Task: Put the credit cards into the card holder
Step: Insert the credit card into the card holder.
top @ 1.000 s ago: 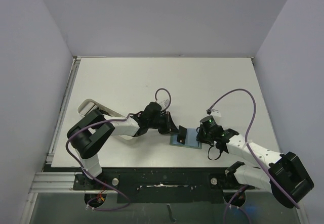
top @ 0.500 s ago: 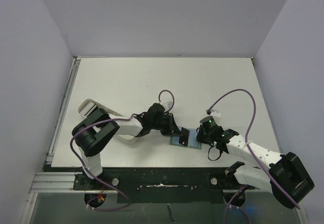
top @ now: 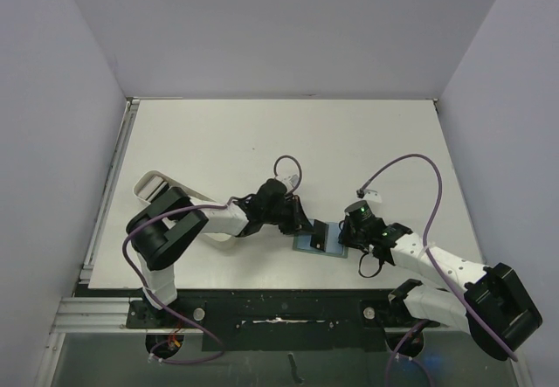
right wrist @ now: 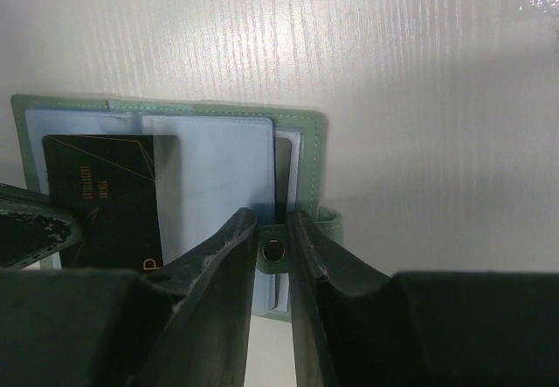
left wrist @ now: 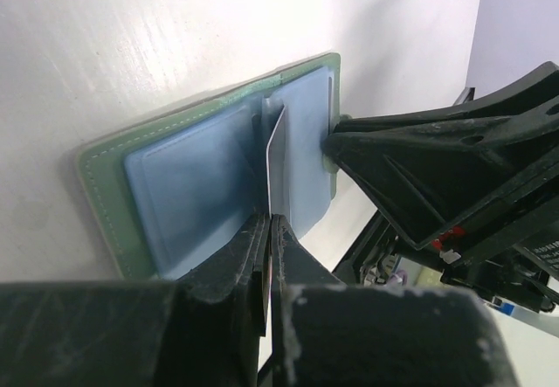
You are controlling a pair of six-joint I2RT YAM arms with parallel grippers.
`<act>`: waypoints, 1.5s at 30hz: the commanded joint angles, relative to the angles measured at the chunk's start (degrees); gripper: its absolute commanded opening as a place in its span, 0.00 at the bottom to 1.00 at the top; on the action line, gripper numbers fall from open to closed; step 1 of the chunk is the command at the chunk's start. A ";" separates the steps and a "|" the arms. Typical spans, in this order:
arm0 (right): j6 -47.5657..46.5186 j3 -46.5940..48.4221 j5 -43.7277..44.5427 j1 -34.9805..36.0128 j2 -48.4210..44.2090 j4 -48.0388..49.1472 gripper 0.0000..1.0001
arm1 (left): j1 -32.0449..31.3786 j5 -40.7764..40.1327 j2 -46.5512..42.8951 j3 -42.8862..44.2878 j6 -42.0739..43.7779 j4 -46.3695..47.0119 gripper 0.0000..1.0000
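The card holder (top: 332,247) lies open on the table near the front edge, green-grey rim, light blue slotted inside. My left gripper (top: 307,229) is shut on a dark credit card (top: 319,238) and holds it on edge over the holder's inner pages. In the left wrist view the gripper (left wrist: 269,221) pinches the card (left wrist: 278,155), whose far edge meets the holder (left wrist: 183,177) near its middle fold. My right gripper (top: 348,235) is shut on the holder's snap tab (right wrist: 276,250). The right wrist view shows the gripper (right wrist: 272,221), the card (right wrist: 105,199) and the holder (right wrist: 218,155).
A white oblong tray (top: 155,183) lies at the left, partly under the left arm. The table's front edge (top: 288,286) runs just below the holder. The two grippers stand close together, on either side of the holder.
My left gripper has moved slightly right with the card, over the holder's inner pages. The right gripper and the holder have stayed put.
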 commanded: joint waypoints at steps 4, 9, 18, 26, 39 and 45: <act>1.89 -0.50 -0.32 0.72 -2.78 -0.27 0.22 | -1.74 -0.66 2.91 3.35 -1.50 3.65 0.00; 2.31 -0.85 -0.43 0.81 -3.54 -0.10 0.22 | -2.14 -2.51 3.43 3.00 -2.44 4.61 0.00; 2.95 -1.41 -0.54 0.99 -4.32 -0.17 0.21 | -2.26 -5.12 3.15 1.08 -4.50 7.41 0.00; 2.74 -0.48 1.45 0.26 -6.12 -2.37 0.23 | -3.05 -5.44 4.66 2.24 -4.56 7.06 0.00; 0.24 -0.69 0.42 -3.64 -5.86 -1.34 0.25 | -3.71 -9.81 2.46 4.91 -0.57 -0.48 0.25; 0.24 -2.21 -0.55 -3.93 -5.77 0.08 0.22 | -3.91 -10.00 3.17 6.72 0.76 -2.48 0.30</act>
